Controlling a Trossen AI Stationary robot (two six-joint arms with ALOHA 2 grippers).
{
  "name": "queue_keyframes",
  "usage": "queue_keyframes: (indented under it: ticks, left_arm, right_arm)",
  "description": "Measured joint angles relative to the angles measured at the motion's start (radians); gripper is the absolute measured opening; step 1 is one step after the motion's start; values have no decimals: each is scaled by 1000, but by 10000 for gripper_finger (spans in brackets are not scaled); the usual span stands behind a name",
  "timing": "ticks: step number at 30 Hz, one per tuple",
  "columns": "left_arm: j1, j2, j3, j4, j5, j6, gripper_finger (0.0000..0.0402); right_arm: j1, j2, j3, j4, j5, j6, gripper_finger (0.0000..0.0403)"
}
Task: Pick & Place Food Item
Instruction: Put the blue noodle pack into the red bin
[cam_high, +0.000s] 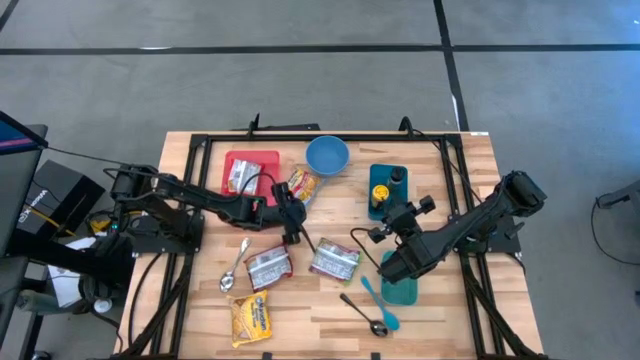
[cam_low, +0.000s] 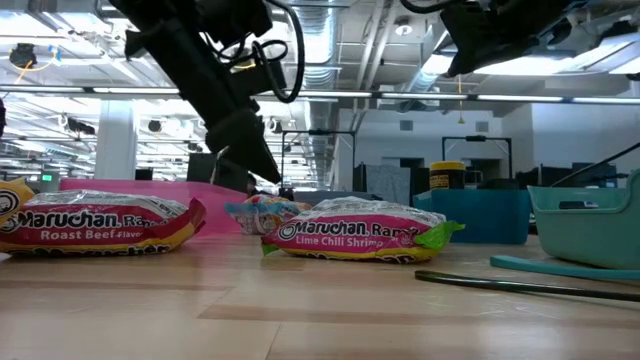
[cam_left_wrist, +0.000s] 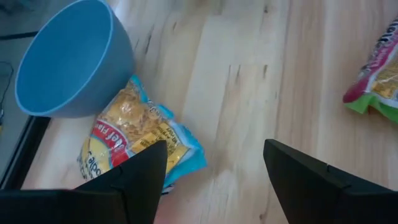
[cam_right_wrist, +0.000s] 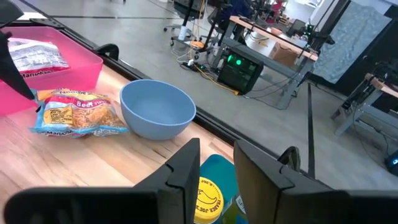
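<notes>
Left end effector (cam_left_wrist: 214, 180) open over bare wood beside noodle packet (cam_left_wrist: 134, 140).

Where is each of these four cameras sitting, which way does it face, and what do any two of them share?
High view: overhead, facing straight down on the wooden slatted table; both dark arms show.
Low view: at tabletop height, facing level across at the Lime Chili Shrimp ramen packet; arms enter from above.
Left wrist view: on the left arm, facing down past its open left pincer.
Right wrist view: on the right arm, facing across the table past the right pincer.
Shared: both wrist views show the round blue plastic bowl beside the blue-and-yellow noodle packet.
</notes>
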Motion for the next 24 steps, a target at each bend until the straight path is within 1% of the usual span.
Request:
queue_keyframes:
  ticks: [3,6,10,11,15,16,24]
  left_arm:
    - [0,0,0,0,1,6,257]
    - [-1,16,0,19,0,47,257]
    - [-15,77,1,76,-6,93,257]
    - [-21,95,1,78,-26,105,257]
    - [-25,148,0,85,-166,119,255]
    - [-24,156,0,86,-182,121,254]
    - [9,166,0,102,-173,131,240]
  right_arm:
    - [0,0,0,0,0,0,92]
    - [0,0,0,0,0,0,92]
    - [0,0,0,0,1,0,92]
    - [0,0,0,0,1,0,92]
    - [0,0,0,0,3,0,92]
    - [0,0,0,0,3,0,92]
    - [0,0,0,1,3,0,92]
